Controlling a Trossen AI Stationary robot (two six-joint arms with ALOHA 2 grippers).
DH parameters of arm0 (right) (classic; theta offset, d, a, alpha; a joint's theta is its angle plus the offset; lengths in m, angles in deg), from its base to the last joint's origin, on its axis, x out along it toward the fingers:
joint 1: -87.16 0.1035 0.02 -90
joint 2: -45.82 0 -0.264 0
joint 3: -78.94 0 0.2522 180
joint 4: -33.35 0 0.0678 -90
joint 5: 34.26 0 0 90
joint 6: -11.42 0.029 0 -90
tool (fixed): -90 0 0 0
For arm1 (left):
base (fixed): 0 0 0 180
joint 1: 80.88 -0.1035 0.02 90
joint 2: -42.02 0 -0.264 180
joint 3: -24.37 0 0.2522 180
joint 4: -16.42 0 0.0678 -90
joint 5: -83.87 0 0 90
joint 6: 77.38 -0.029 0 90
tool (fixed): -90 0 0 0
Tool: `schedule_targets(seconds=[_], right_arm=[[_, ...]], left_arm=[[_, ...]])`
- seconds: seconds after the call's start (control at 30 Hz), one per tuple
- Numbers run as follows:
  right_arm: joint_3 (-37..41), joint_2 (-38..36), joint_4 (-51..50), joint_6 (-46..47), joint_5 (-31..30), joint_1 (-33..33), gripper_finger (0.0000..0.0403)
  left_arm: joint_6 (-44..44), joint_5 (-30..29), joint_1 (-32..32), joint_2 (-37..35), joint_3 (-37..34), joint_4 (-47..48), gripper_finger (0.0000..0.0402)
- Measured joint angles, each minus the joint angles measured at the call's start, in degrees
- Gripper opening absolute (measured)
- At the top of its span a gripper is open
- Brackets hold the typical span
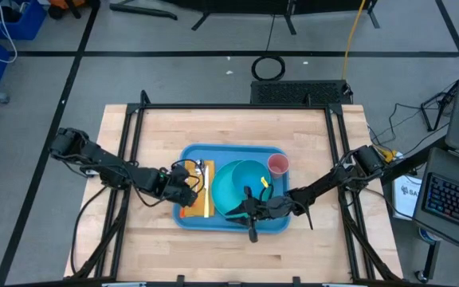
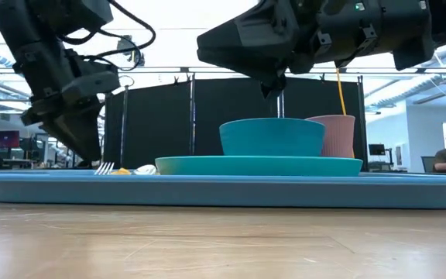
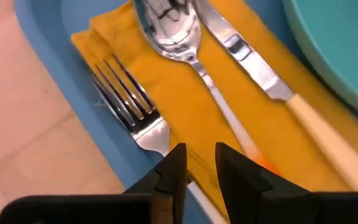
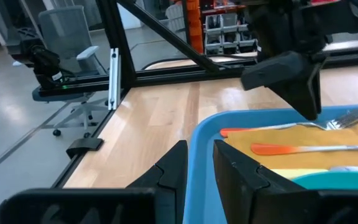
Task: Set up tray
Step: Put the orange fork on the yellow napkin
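The tray (image 1: 188, 155) sits mid-desk (image 1: 229, 247). The left end effector (image 1: 188, 187) reaches low over its napkin (image 3: 185, 93), fingers narrowly parted above the fork's (image 3: 129, 106) handle; the right end effector (image 1: 245, 211), narrowly parted and empty, angles over the near rim, hiding part of the plate (image 1: 225, 191).

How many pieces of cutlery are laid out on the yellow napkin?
3. On the napkin in the tray, side by side: the fork at the napkin's outer edge, the spoon in the middle, the knife nearest the plate. Handles partly hidden by the left tool.
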Motion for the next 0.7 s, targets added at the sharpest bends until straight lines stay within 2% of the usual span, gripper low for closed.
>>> schedule_targets(seconds=[0.17, 0.47, 0.7], right_arm=[[0.0, 0.0, 0.2, -2.3, 0.0, 0.0, 0.0070], [0.0, 0.0, 1.9, -4.4, 0.0, 0.0, 0.0070], [0.0, 0.0, 1.9, -4.9, 0.0, 0.0, 0.0070]], left_arm=[[6.8, 0.0, 0.2, 0.0, 0.0, -0.8, 0.0088], [14.4, -1.6, 0.5, 0.0, 0.0, 2.1, 0.0088], [18.8, -0.6, 0.9, 0.9, 0.0, 2.0, 0.0088]])
